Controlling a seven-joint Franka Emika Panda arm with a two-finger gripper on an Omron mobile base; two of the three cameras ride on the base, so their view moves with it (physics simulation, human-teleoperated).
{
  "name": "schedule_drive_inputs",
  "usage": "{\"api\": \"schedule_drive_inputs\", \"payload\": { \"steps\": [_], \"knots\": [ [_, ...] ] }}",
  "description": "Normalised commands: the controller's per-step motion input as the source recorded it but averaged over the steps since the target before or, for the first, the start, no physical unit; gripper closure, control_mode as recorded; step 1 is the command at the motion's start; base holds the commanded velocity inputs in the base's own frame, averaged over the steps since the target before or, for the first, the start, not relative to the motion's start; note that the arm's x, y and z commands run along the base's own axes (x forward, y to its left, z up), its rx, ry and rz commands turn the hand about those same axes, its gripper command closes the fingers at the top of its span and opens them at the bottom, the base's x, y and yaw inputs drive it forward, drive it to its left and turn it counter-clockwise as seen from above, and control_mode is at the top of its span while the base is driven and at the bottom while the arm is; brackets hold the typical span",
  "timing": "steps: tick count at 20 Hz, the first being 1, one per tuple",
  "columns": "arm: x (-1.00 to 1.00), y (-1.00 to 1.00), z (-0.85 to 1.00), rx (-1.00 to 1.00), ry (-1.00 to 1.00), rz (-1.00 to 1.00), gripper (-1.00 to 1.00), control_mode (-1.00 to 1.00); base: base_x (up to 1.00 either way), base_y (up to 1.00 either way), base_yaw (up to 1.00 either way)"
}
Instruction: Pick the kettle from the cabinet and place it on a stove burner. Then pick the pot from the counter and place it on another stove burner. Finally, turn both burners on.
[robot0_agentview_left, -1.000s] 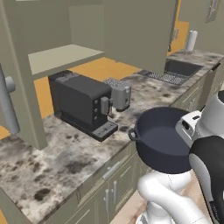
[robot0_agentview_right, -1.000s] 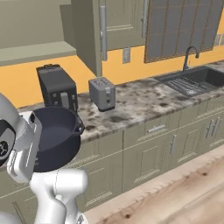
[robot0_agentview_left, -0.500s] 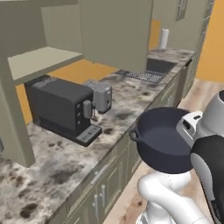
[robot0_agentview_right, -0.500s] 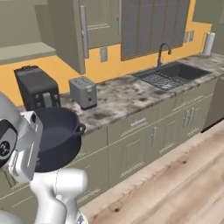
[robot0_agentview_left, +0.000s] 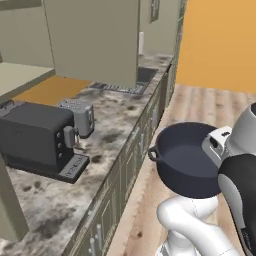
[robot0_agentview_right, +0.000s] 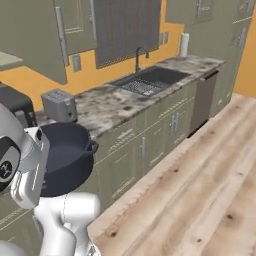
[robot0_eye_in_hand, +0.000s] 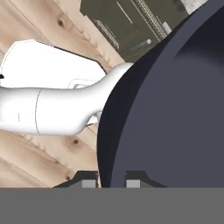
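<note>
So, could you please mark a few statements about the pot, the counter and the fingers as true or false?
1. The pot sits on the counter. False: it is held up over the wooden floor, off the counter's edge.
2. The fingers straddle the pot's rim. True.
3. The pot is empty. True.
4. A toaster stands beside the coffee machine. True.
5. The sink is covered by a lid. False: it is open, with a faucet behind it.
</note>
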Motion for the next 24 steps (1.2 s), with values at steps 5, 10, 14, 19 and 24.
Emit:
{"api": "schedule_drive_inputs", "payload": {
  "steps": [5,10,14,19,24],
  "knots": [
    [0.00,0.00,0.00,0.00,0.00,0.00,1.00,1.00,0.00,-0.09,-0.40],
    [0.00,0.00,0.00,0.00,0.00,0.00,1.00,1.00,0.01,-0.13,-0.36],
    [0.00,0.00,0.00,0.00,0.00,0.00,1.00,1.00,0.02,-0.13,-0.35],
    [0.00,0.00,0.00,0.00,0.00,0.00,1.00,1.00,0.05,-0.11,-0.34],
    [0.00,0.00,0.00,0.00,0.00,0.00,1.00,1.00,0.08,-0.08,-0.35]
  ]
}}
